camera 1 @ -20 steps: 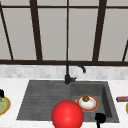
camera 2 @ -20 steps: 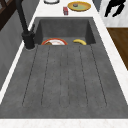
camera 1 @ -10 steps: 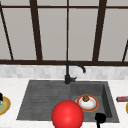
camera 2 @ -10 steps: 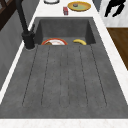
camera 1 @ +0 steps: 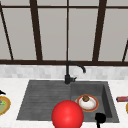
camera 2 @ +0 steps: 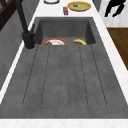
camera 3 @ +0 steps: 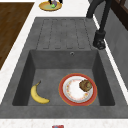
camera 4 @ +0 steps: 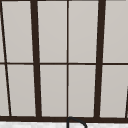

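My right hand [camera 1: 100, 117] hangs in front of the sink's right front corner, holding nothing. In the left side view it [camera 2: 113, 7] floats off the counter's edge over the wooden floor, fingers loose and pointing down. My left hand [camera 1: 1, 92] is at the far left, just above a yellow plate [camera 1: 3, 106] with something green on it; it [camera 3: 53, 2] also appears at the top of the right side view, over that plate [camera 3: 50, 6]. In the basin lie a red-rimmed white plate [camera 3: 75, 91] carrying a brown muffin [camera 3: 85, 85], and a banana [camera 3: 38, 95].
A red ball [camera 1: 67, 115] shows large in the front view only, close to the camera. The black faucet [camera 1: 68, 75] stands behind the sink, with the ribbed draining board [camera 2: 65, 75] on the left. On the right counter are a red can [camera 1: 122, 99] and another yellow plate [camera 2: 79, 6].
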### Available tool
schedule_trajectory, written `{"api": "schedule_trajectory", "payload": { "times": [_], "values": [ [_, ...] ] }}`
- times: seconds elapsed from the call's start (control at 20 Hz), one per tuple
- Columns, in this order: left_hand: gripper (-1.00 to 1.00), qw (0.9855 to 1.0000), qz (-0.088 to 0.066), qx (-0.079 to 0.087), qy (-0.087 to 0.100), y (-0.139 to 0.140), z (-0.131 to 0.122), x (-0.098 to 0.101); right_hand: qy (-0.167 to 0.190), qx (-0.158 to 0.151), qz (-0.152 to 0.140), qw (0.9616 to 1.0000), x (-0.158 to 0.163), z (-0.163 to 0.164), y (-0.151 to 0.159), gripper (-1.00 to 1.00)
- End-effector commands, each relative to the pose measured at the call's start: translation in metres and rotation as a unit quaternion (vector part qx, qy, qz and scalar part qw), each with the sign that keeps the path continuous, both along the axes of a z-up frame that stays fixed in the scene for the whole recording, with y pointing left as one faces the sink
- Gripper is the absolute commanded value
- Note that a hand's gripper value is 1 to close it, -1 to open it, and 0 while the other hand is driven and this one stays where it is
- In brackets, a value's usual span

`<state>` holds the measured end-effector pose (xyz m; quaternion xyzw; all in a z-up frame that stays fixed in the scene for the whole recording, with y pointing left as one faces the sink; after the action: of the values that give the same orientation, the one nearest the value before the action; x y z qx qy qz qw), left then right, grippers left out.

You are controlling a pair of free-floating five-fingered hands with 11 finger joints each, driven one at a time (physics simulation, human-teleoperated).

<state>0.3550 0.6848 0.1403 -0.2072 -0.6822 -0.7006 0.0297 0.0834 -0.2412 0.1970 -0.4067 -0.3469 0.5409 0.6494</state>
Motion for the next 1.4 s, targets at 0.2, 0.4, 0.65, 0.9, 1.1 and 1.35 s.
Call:
{"api": "schedule_trajectory", "payload": {
  "times": [0.2,0.4,0.65,0.9,1.1,1.35],
  "values": [
    [-1.00,0.9997,0.023,0.004,0.006,-0.016,0.032,-0.006,0.000,0.000,0.000,1.0000,0.000,0.000,0.000,0.00],
    [-1.00,0.9994,0.033,0.002,0.006,-0.026,0.042,-0.018,0.000,0.000,0.000,1.0000,0.000,0.000,0.000,0.00],
    [-1.00,0.9986,0.051,0.001,0.014,-0.027,0.052,-0.026,0.000,0.000,0.000,1.0000,0.000,0.000,0.000,0.00],
    [-1.00,0.9989,0.042,-0.012,0.016,-0.026,0.076,-0.040,0.000,0.000,0.000,1.0000,0.000,0.000,0.000,0.00],
    [-1.00,0.9989,0.042,-0.014,0.017,-0.026,0.093,-0.050,0.000,0.000,0.000,1.0000,0.000,0.000,0.000,0.00],
    [-1.00,0.9990,0.033,-0.003,0.031,-0.036,0.096,-0.066,0.000,0.000,0.000,1.0000,0.000,0.000,0.000,0.00]
  ]
}}
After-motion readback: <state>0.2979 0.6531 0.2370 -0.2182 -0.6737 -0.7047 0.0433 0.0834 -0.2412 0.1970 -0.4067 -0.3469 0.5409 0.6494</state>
